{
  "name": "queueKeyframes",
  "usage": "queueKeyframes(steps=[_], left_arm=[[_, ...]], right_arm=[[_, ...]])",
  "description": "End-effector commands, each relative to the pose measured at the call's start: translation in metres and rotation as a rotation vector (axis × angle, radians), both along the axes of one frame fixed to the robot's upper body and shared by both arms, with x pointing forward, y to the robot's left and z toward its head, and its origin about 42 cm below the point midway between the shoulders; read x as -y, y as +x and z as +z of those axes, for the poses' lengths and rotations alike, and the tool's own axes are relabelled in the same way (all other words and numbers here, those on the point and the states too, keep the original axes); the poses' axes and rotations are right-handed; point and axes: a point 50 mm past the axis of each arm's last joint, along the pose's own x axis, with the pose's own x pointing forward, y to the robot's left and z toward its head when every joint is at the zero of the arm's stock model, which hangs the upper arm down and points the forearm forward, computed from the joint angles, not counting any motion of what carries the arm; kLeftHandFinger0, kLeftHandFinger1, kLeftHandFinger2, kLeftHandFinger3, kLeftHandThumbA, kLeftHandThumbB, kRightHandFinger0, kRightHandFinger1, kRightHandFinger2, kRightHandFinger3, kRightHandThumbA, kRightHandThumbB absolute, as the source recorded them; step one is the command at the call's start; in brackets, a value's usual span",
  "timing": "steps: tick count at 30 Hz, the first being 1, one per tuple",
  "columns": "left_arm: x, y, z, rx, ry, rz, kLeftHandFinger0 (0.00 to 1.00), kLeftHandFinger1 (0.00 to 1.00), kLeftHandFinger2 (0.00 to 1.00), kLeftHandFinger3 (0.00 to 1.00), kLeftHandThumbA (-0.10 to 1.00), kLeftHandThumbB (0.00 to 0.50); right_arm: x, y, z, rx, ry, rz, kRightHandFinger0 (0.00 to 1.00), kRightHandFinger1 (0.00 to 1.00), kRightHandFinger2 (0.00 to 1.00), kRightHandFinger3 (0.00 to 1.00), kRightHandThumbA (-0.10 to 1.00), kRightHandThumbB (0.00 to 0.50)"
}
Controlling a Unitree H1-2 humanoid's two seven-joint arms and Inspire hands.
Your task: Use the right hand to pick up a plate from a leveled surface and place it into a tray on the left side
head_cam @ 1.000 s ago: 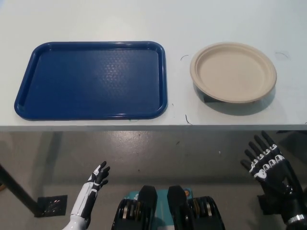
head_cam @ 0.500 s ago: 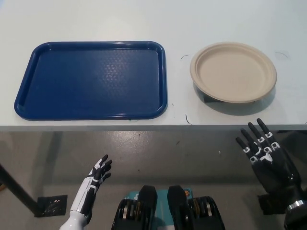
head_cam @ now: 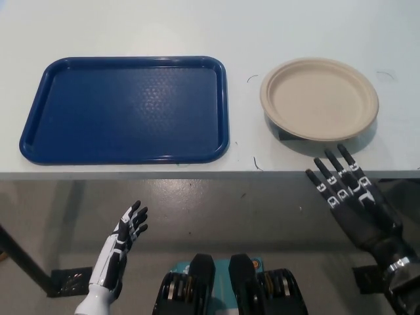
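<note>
A: Nearest the camera first. Hands?

B: White left hand (head_cam: 126, 231) low at the left, below the table edge, over the floor, fingers spread, holding nothing. Black right hand (head_cam: 349, 197) at the lower right, palm flat, fingers splayed wide and empty; fingertips (head_cam: 340, 152) overlap the near table edge, just short of the plate, not touching it.

A: Floor?

B: Grey concrete floor (head_cam: 216, 210), scuffed, a few dark specks. A dark diagonal bar, possibly a table leg (head_cam: 23, 262), at the far left, with a small dark patch beside its foot.

A: Table surface?

B: Pale white table (head_cam: 243, 33), flat, matte. Thin dark pen-like marks near the plate: one at its upper left, one near the front edge between tray and plate, one at its upper right.

A: Task items?

B: Beige round plate (head_cam: 319, 97) on the right half, upright, raised slightly above the table on something dark that shows under its near rim. Blue rectangular tray (head_cam: 128, 108) on the left half, well apart from the plate, nothing in it.

A: Any readable writing or brand?

B: None legible on tray, plate or hands.
</note>
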Motion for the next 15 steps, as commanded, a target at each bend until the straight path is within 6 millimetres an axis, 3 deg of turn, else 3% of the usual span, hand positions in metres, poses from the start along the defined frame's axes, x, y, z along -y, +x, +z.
queueKeyframes(steps=[1, 15], left_arm=[[-0.001, 0.001, 0.015, 0.104, -0.012, -0.025, 1.0, 1.0, 1.0, 1.0, 1.0, 0.349], [-0.001, 0.0, 0.013, 0.097, -0.027, -0.033, 1.0, 1.0, 1.0, 1.0, 1.0, 0.346]], right_arm=[[-0.004, 0.012, 0.022, 0.034, 0.121, 0.042, 1.0, 1.0, 1.0, 1.0, 1.0, 0.346], [0.0, 0.017, 0.004, -0.081, 0.107, 0.013, 1.0, 1.0, 1.0, 1.0, 1.0, 0.332]])
